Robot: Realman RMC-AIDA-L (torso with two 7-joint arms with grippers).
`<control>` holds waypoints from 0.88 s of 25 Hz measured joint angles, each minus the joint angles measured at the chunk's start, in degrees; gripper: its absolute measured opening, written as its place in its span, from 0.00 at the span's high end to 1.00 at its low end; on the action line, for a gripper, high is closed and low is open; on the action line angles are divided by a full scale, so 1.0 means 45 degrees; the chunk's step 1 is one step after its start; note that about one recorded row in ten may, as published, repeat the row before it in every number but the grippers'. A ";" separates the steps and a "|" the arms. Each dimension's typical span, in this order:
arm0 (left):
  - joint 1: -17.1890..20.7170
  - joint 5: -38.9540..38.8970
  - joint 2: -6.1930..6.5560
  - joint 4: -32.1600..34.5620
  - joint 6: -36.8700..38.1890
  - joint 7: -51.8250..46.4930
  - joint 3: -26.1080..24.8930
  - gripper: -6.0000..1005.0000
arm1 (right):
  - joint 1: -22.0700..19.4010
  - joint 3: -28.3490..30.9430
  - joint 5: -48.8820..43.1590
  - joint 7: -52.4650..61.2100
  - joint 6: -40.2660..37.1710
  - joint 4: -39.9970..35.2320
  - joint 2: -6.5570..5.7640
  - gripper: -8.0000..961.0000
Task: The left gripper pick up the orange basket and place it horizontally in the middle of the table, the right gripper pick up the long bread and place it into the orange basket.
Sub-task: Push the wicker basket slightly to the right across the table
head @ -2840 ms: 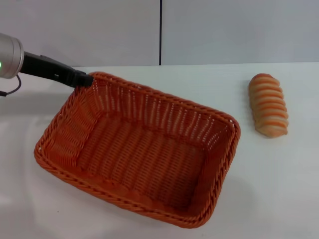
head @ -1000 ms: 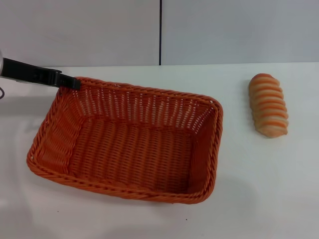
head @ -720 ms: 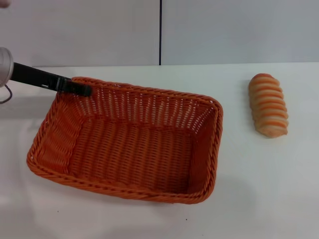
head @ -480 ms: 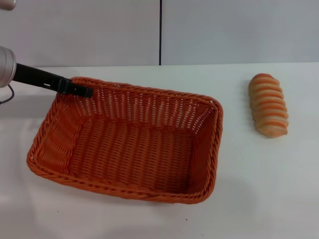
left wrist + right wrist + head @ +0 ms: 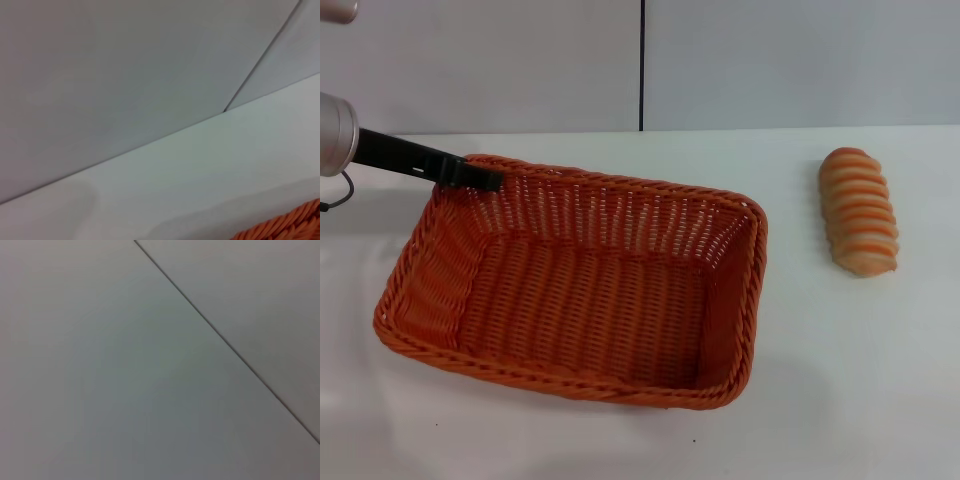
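Note:
The orange basket (image 5: 590, 310) lies flat on the white table (image 5: 850, 390), left of centre, its long side running nearly across the view. My left gripper (image 5: 492, 182) reaches in from the left as a black bar, with its tip over the basket's far-left corner rim. A strip of that rim (image 5: 290, 227) shows in the left wrist view. The long bread (image 5: 859, 211) lies on the table at the right, apart from the basket, striped orange-brown and cream. My right gripper is out of view.
A grey wall with a dark vertical seam (image 5: 641, 65) stands behind the table's far edge. Bare tabletop lies between the basket and the bread, and along the front edge.
The basket has swung from a diagonal pose to nearly level and has lain still for the last second. My left gripper's tip slid slightly right over the corner, and its silver arm came further into view.

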 joint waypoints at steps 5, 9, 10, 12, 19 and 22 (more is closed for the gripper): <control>-0.0017 -0.0026 -0.0006 0.0078 -0.0038 0.0055 0.0020 0.40 | -0.0011 0.0004 0.0028 0.0000 0.0010 0.0002 -0.0017 0.19; -0.0018 -0.0052 -0.0026 0.0090 -0.0105 0.0115 0.0022 0.64 | -0.0018 0.0005 0.0034 0.0000 0.0018 0.0014 -0.0023 0.19; -0.0018 -0.0052 -0.0026 0.0090 -0.0105 0.0115 0.0022 0.65 | -0.0025 0.0005 0.0037 -0.0001 0.0020 0.0014 -0.0022 0.19; -0.0017 -0.0060 -0.0026 0.0092 -0.0108 0.0114 0.0019 0.68 | -0.0051 0.0012 0.0043 0.0000 0.0035 0.0019 -0.0036 0.19; 0.0163 -0.1485 0.0025 0.0252 0.0516 -0.1274 -0.1768 0.72 | -0.0075 0.0036 0.0047 0.0000 0.0141 0.0019 -0.0042 0.19; 0.0489 -0.1796 0.0033 0.0612 0.0796 -0.1420 -0.1824 0.79 | -0.0080 0.0046 0.0048 -0.0011 0.0157 0.0019 -0.0042 0.19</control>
